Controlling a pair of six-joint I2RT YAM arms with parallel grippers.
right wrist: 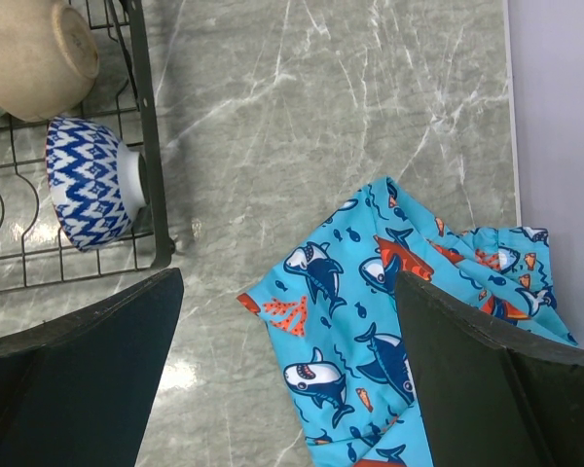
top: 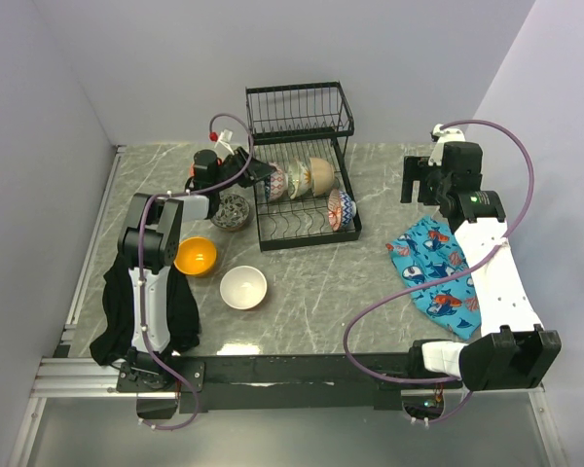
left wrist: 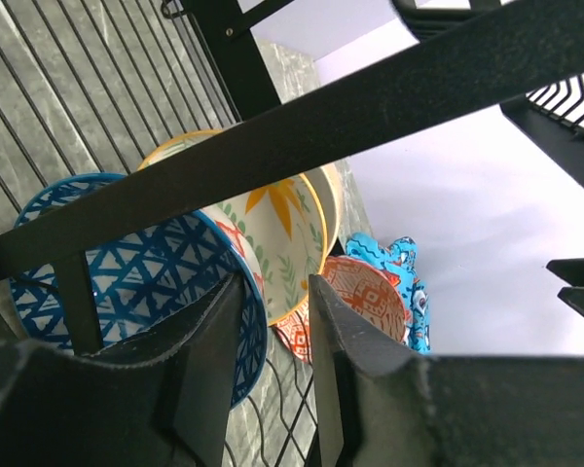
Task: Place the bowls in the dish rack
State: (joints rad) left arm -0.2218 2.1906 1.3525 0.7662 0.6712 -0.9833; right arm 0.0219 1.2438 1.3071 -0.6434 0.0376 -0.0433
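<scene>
Left tool [left wrist: 274,287] slightly apart, by blue bowl [left wrist: 146,277] rim | right tool [right wrist: 287,280] wide, empty

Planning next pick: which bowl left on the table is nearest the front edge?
The white bowl; the orange bowl and dark patterned bowl sit farther back.

Cloths on a marbled desk [top: 311,292]
Blue shark-print cloth [top: 436,272] lies crumpled at right; black cloth [top: 183,313] heaped near left edge.

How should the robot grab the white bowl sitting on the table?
Take the white bowl by its rim, from straight above, one finger inside and one outside. It sits upright, mouth up, so the thin edge is probably easiest to pinch.
</scene>
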